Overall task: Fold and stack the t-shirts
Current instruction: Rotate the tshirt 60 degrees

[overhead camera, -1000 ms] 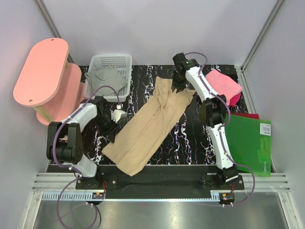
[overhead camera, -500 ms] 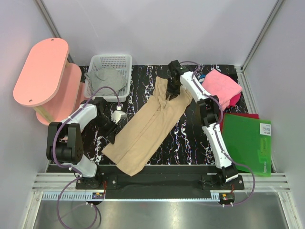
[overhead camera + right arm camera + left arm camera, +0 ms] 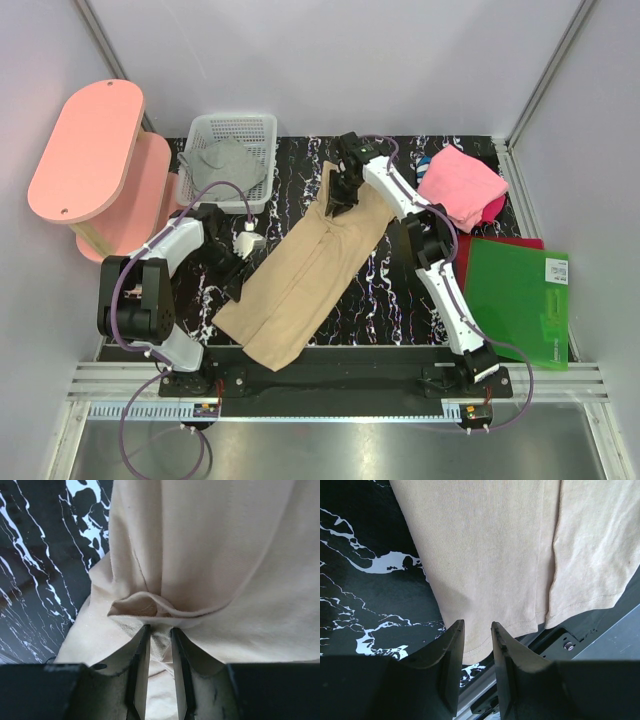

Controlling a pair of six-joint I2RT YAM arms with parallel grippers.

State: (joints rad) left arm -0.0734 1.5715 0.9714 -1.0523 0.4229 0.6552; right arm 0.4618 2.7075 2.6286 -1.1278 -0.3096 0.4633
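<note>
- Three t-shirts are in sight; the tan t-shirt (image 3: 300,280) lies stretched diagonally across the black marbled table (image 3: 385,300), from near left to far centre.
- The right gripper (image 3: 337,200) sits at that shirt's far end, its jaws nearly together and nipping a puckered fold of the tan cloth.
- The left gripper (image 3: 247,241) is just beside the shirt's left edge, its jaws a narrow gap apart with nothing between them.
- The grey t-shirt (image 3: 225,160) is bunched in the white basket (image 3: 262,125), far left.
- The pink t-shirt (image 3: 462,182) lies far right, beyond the green sheet (image 3: 515,300).
</note>
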